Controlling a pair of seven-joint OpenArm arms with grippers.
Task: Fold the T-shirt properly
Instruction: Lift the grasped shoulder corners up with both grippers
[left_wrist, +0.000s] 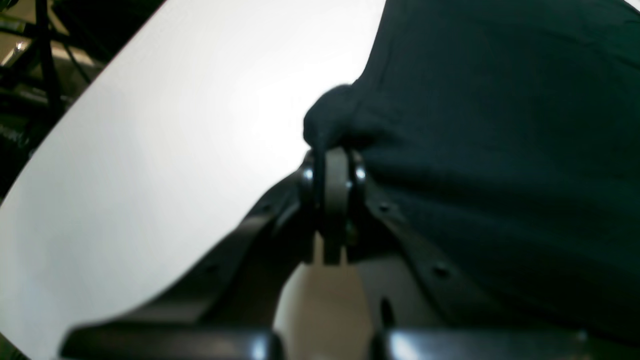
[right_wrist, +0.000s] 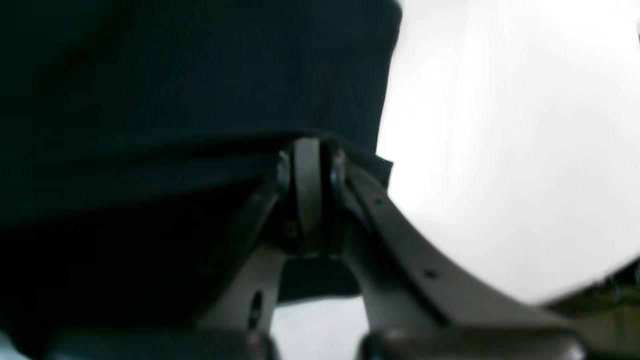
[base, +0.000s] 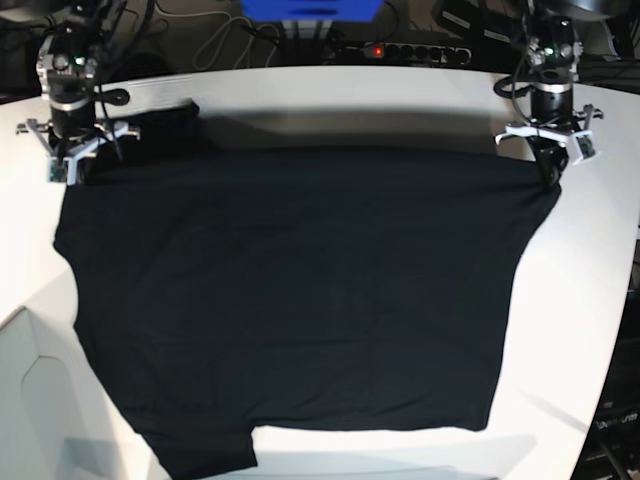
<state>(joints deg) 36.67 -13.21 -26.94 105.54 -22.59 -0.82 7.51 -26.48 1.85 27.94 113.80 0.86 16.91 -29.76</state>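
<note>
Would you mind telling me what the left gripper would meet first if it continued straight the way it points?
The left gripper is already shut on the T-shirt; beyond the cloth probably the table.

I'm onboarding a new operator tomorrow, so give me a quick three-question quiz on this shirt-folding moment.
1. True or false: the left pincer is shut on a bunched corner of the large plain black cloth T-shirt.
2. What does the right pincer grip? A) a cable B) the T-shirt's edge C) nothing
3. Fill in: the T-shirt lies spread on the ____ table.

Key: 1 true; 2 B; 3 white.
</note>
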